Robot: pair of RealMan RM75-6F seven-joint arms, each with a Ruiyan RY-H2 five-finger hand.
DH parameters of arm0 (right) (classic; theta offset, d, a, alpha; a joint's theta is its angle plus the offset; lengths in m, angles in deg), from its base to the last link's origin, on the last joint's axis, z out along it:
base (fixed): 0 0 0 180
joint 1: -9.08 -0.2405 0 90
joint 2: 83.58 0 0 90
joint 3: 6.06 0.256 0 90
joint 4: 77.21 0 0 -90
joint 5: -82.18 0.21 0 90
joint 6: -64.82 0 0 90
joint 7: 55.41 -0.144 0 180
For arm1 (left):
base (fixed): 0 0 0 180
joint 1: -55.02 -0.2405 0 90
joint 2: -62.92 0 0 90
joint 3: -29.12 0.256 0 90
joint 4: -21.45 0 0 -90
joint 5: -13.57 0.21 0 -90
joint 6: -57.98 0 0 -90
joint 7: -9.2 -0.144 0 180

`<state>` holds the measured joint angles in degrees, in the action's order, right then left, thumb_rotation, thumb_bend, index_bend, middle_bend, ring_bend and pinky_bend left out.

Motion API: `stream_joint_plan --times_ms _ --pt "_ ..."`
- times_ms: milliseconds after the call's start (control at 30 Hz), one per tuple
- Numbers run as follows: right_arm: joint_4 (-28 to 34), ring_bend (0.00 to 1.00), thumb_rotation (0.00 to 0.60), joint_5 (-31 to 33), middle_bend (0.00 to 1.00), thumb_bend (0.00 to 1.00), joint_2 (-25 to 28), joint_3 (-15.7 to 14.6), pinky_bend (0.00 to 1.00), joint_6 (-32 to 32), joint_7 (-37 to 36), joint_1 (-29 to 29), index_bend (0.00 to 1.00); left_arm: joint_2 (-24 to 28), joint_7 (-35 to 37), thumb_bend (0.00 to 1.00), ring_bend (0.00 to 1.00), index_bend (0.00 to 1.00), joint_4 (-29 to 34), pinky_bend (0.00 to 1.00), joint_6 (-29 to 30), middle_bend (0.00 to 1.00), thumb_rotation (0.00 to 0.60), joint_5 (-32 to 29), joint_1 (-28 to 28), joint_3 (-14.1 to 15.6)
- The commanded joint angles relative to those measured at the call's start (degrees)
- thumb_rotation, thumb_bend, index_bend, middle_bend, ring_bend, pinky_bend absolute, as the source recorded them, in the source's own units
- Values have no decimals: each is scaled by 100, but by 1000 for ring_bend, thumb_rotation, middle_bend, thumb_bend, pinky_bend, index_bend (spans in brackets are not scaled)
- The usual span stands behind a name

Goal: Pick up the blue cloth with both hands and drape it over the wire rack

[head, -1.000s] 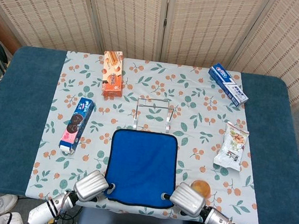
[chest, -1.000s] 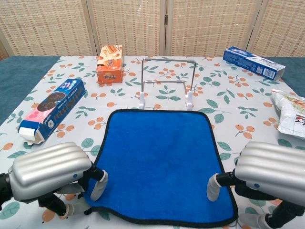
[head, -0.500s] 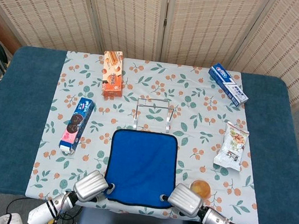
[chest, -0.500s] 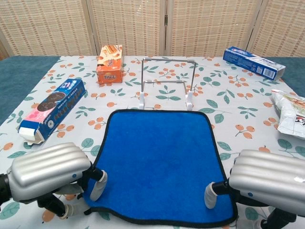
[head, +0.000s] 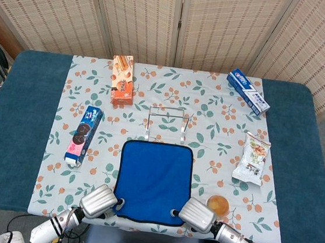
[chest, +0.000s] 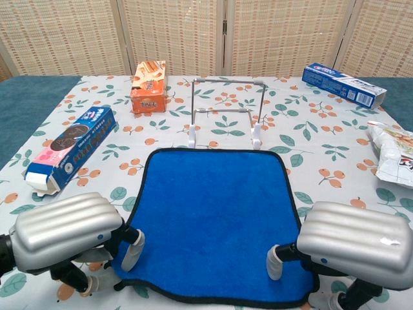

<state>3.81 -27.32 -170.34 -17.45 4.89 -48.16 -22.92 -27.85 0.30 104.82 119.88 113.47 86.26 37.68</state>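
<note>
The blue cloth (head: 154, 179) (chest: 216, 210) lies flat on the flowered tablecloth, just in front of the upright wire rack (head: 167, 124) (chest: 226, 111). My left hand (head: 99, 201) (chest: 64, 231) is at the cloth's near left corner. Its thumb lies on top and its other fingers curl under the slightly bunched edge. My right hand (head: 198, 214) (chest: 353, 242) covers the near right corner, with its thumb tip pressing on the cloth. Its lower fingers sit at the hem, mostly hidden, so I cannot tell whether it has hold of the cloth.
A blue cookie box (head: 83, 135) (chest: 70, 148) lies at the left and an orange box (head: 122, 80) (chest: 148, 86) at the back left. A toothpaste box (head: 247, 91) (chest: 343, 84) is at the back right, a snack bag (head: 251, 158) (chest: 393, 155) at the right. A small orange round thing (head: 219, 204) sits by my right hand.
My right hand has slid left onto the cloth's near right corner, and that corner has drawn inward a little. My left hand has stayed where it was.
</note>
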Motion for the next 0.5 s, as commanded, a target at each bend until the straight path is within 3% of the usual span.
stream_joint_plan --times_ms 33,300,500 --pt "-43 897 600 6 929 295 -42 6 1000 -14 -5 -15 382 1 -6 373 955 565 1 1000 -5 1000 600 -4 5 -2" --pt "-187 898 600 -1 929 391 -137 5 1000 -143 -113 -46 416 23 -23 373 955 564 28 1000 -3 1000 600 -23 11 -9" --pt "-264 899 600 13 929 465 -190 -5 1000 -202 -201 -66 498 36 -29 373 955 565 37 1000 -14 1000 600 -49 12 -11"
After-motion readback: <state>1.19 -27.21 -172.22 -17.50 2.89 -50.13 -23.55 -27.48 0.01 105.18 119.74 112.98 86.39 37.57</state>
